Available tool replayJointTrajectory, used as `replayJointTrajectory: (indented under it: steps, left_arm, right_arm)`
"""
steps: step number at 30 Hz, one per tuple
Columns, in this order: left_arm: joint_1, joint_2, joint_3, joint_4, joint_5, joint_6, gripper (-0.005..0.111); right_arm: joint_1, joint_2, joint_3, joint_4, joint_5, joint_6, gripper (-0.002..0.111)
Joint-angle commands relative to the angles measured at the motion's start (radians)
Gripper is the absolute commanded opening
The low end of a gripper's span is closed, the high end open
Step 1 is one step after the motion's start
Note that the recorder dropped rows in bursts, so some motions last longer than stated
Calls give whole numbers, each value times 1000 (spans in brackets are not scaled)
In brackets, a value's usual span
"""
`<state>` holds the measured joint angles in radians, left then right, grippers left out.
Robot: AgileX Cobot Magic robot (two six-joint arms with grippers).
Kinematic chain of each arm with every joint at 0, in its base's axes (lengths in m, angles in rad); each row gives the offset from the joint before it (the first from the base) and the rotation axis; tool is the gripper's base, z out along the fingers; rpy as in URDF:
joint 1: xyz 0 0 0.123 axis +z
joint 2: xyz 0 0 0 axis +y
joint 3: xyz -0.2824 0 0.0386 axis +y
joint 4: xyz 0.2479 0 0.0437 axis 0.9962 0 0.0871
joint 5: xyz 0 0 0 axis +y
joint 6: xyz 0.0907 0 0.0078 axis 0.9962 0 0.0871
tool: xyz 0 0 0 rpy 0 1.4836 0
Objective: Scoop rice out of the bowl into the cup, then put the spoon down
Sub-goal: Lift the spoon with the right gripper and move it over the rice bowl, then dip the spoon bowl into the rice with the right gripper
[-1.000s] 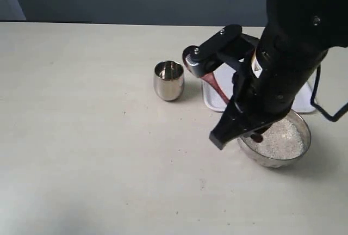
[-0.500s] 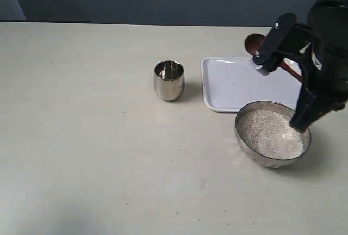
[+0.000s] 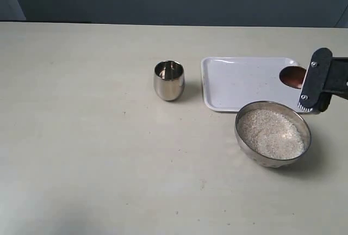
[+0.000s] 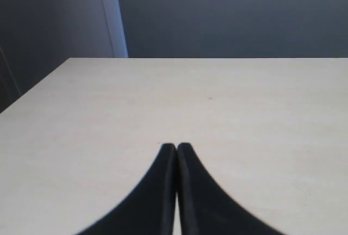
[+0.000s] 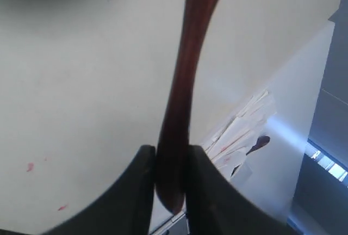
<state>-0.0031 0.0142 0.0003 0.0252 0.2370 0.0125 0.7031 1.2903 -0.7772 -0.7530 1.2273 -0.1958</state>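
Observation:
The steel bowl (image 3: 242,137) holds the white rice (image 3: 271,133) at the right front of the table. Left of the tray stands the small steel cup (image 3: 169,80), upright; what is inside it I cannot make out. My right gripper (image 3: 315,81) reaches in from the right edge, just behind the bowl, shut on the dark wooden spoon. The spoon head (image 3: 293,77) hangs over the tray's right end. In the right wrist view my right gripper (image 5: 171,150) clamps the spoon handle (image 5: 182,93). My left gripper (image 4: 176,147) is shut and empty over bare table, out of the exterior view.
A flat white tray (image 3: 239,85) lies behind the bowl, between the cup and my right gripper. The pale table (image 3: 81,137) stretches wide to the left and front. A dark wall stands behind the table's far edge.
My right arm has swung away to the right from above the bowl and near the cup, carrying the spoon to the tray's right end. The bowl now shows fully.

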Motion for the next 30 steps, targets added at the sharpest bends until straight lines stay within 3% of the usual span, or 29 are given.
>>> replayJointTrajectory:
  steps: [1, 16, 30]
  left_arm:
    - [-9, 3, 0, 3, -5, -3, 1]
    - [-20, 3, 0, 3, -5, -3, 1]
    - [-20, 3, 0, 3, -5, -3, 1]
  right_arm:
    - [-5, 56, 5, 14, -6, -89, -1]
    - [-5, 303, 5, -145, -6, -117, -1]
    - [10, 395, 5, -157, -6, -149, -1]
